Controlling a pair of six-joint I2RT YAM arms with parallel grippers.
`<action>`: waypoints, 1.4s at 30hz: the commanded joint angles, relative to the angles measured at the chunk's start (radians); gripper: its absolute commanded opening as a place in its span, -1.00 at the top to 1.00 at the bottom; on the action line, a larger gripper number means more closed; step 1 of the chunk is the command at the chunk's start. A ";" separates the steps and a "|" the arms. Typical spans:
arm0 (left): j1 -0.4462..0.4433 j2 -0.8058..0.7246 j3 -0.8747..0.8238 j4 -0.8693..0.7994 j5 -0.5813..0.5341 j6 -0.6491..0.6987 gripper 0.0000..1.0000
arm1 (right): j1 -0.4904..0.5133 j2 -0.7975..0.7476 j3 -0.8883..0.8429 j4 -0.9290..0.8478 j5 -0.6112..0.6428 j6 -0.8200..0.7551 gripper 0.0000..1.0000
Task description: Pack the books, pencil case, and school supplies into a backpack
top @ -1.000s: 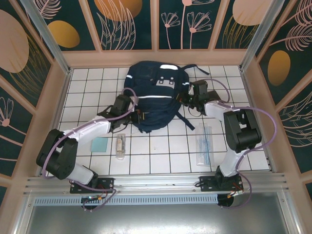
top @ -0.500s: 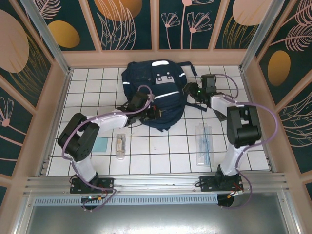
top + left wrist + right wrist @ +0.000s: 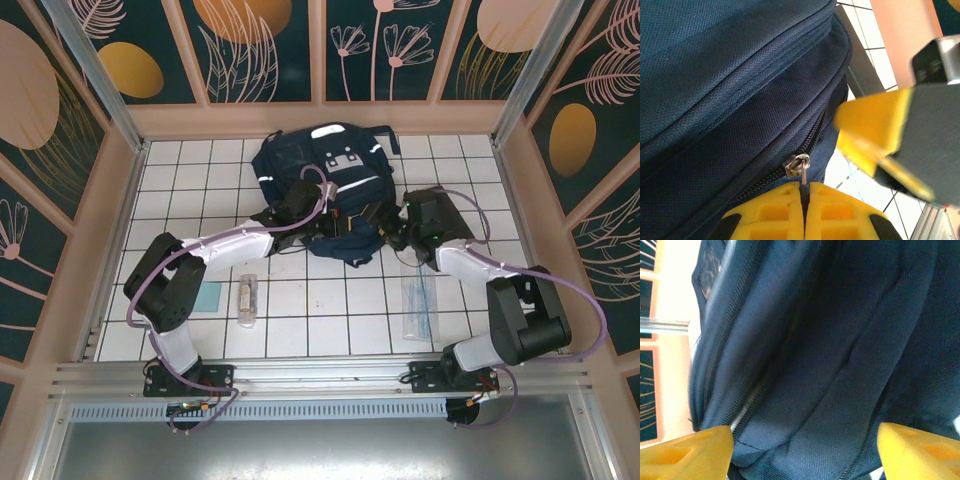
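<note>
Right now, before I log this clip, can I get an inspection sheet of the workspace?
Surface: white tiled table.
Job's things: backpack at the back; clear sleeve, tube packet, teal card, dark flat book or folder lying outside it.
Clutter: nothing seen.
Grippers: left gripper shut on zipper pull; right gripper open astride backpack fabric.
Cables: purple cables loop along both arms.
Surroundings: leaf-patterned walls; metal rail in front.

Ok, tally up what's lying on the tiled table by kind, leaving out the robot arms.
Backpack: 1
Long clear plastic sleeve: 1
Clear tube-like packet: 1
Pale-teal card: 1
Dark flat book or folder: 1
Total: 5
</note>
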 commanded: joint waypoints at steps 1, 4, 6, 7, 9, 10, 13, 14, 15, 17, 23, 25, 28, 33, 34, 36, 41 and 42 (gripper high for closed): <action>-0.022 -0.012 0.050 0.068 0.073 -0.011 1.00 | 0.025 0.074 -0.002 0.197 -0.024 0.118 -0.53; -0.029 -0.027 0.036 0.073 0.075 -0.017 1.00 | 0.039 0.142 0.012 0.268 0.009 0.138 -0.44; -0.031 -0.039 0.019 0.080 0.073 -0.023 1.00 | 0.036 0.174 0.009 0.331 0.023 0.160 0.04; -0.030 -0.046 0.010 0.082 0.063 -0.027 1.00 | 0.034 0.180 0.003 0.353 0.031 0.168 0.47; -0.030 -0.061 -0.013 0.083 0.032 -0.029 1.00 | 0.031 0.175 -0.018 0.391 0.051 0.182 1.00; -0.030 -0.066 -0.023 0.082 0.014 -0.026 1.00 | 0.030 0.167 -0.025 0.398 0.053 0.182 1.00; -0.027 -0.068 -0.040 0.036 -0.037 0.005 1.00 | 0.020 0.126 -0.049 0.395 0.070 0.174 1.00; -0.024 -0.069 -0.044 0.010 -0.054 0.019 1.00 | 0.015 0.105 -0.064 0.398 0.077 0.174 1.00; -0.015 -0.070 -0.051 -0.012 -0.064 0.029 1.00 | 0.012 0.088 -0.076 0.399 0.084 0.172 1.00; 0.004 -0.071 -0.082 -0.041 -0.077 0.036 1.00 | 0.006 0.060 -0.086 0.383 0.092 0.162 1.00; 0.112 -0.157 -0.191 -0.080 -0.126 0.053 1.00 | 0.001 0.039 -0.083 0.347 0.081 0.121 1.00; 0.143 -0.168 -0.191 -0.096 -0.166 0.079 1.00 | 0.001 0.043 -0.077 0.334 0.069 0.108 1.00; 0.175 -0.152 -0.191 -0.111 -0.222 0.126 1.00 | 0.002 0.046 -0.074 0.331 0.049 0.097 1.00; 0.246 -0.082 -0.172 -0.103 -0.365 0.170 1.00 | 0.010 0.043 -0.065 0.308 0.039 0.076 1.00; 0.265 -0.053 -0.172 -0.096 -0.350 0.171 1.00 | 0.009 0.041 -0.066 0.305 0.042 0.074 1.00; 0.286 -0.039 -0.176 -0.085 -0.297 0.188 1.00 | 0.010 0.029 -0.065 0.289 0.060 0.066 1.00; 0.286 -0.056 -0.182 -0.145 -0.156 0.246 1.00 | 0.005 0.019 -0.046 0.254 0.088 0.046 1.00; 0.287 -0.059 -0.186 -0.157 -0.139 0.246 1.00 | 0.005 0.020 -0.040 0.250 0.088 0.044 1.00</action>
